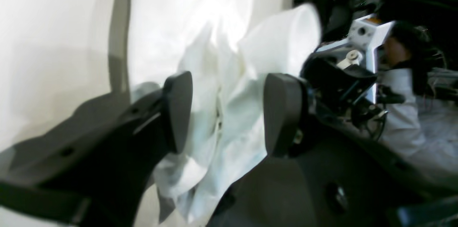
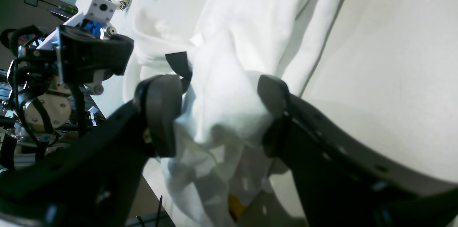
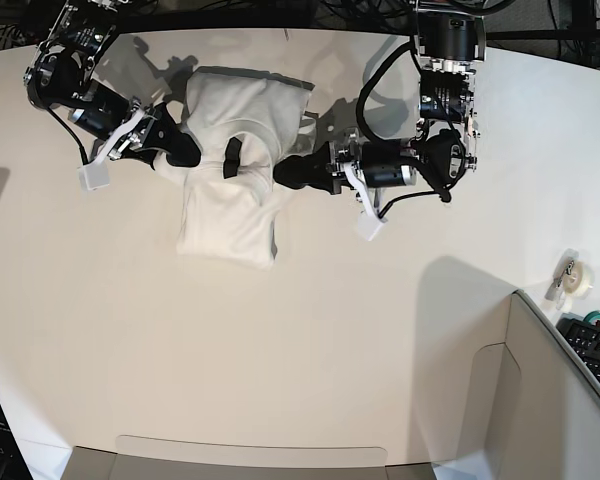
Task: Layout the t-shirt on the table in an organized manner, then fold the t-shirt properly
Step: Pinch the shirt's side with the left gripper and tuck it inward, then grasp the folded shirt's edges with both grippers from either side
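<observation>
The white t-shirt [image 3: 230, 200] lies crumpled and partly doubled over at the far middle of the table [image 3: 280, 350]; its dark neck label [image 3: 232, 157] shows near its middle, between the grippers. My right gripper [image 3: 185, 152] is at the shirt's left edge. In the right wrist view its jaws [image 2: 216, 112] stand open around a thick bunch of t-shirt [image 2: 229, 94], just below the label [image 2: 179, 64]. My left gripper [image 3: 285, 172] is at the shirt's right edge. In the blurred left wrist view its fingers stand wide apart [image 1: 229, 112] with rumpled t-shirt [image 1: 222, 77] lying between them.
A tape roll [image 3: 577, 278] and a keyboard [image 3: 595, 350] sit at the right edge, beside a grey box-like panel [image 3: 540, 400]. The table's curved far edge runs just behind both arms. Bare tabletop [image 3: 130, 350] stretches in front of the shirt.
</observation>
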Controlling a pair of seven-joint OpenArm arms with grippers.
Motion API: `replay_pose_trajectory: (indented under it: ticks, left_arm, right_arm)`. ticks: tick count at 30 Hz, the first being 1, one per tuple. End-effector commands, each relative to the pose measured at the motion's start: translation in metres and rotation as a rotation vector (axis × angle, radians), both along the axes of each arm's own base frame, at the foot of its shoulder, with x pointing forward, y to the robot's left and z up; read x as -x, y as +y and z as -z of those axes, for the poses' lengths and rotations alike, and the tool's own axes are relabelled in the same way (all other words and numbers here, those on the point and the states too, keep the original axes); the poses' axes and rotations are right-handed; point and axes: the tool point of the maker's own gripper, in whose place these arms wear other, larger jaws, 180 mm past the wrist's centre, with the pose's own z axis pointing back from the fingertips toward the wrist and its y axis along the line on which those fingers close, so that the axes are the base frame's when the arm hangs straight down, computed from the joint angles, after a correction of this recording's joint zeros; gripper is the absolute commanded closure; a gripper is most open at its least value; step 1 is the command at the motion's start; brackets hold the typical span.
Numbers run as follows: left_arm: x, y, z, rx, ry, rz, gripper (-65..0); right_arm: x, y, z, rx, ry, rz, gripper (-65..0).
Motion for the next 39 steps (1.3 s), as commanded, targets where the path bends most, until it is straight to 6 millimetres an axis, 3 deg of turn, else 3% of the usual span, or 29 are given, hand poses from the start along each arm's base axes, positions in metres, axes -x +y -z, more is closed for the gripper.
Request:
replay_pose_trajectory:
  ticks: [1,5,12,16,22,31,35,39]
  left_arm:
    - [-0.008,0.002,-0.005,0.042,0.044,-0.040,-26.5]
    - [-0.016,0.022,0.014,0.097,0.222,-0.187,-25.6]
    - [-0.020,0.032,0.012,0.093,0.160,-0.201,-25.8]
    - [-0.023,0.034,-0.008,0.069,0.042,-0.166,-31.5]
    - [-0.016,0.016,-0.036,0.034,-0.071,-0.058,-41.7]
    - [-0.001,-0.010,-0.038,0.021,-0.100,0.061,-43.1]
    - [0.003,-0.016,-0.047,0.016,-0.251,0.130,-48.0]
    - [0.004,-0.017,-0.049,0.011,-0.317,0.155,-48.6]
  right_arm:
    - [-0.005,-0.002,-0.011,-0.011,-0.046,0.004,-31.6]
    - [-0.005,-0.002,-0.011,-0.010,-0.046,0.004,-31.6]
    - [-0.005,-0.003,-0.011,-0.010,-0.044,0.006,-31.6]
    - [-0.005,-0.003,-0.011,-0.010,-0.044,0.006,-31.6]
    - [-0.004,-0.004,-0.008,0.005,-0.034,0.006,-31.6]
    - [-0.004,-0.004,-0.005,0.017,-0.026,0.007,-31.6]
    - [-0.004,-0.003,-0.005,0.014,-0.026,0.008,-31.6]
    - [-0.004,-0.002,-0.005,0.011,-0.026,0.008,-31.6]
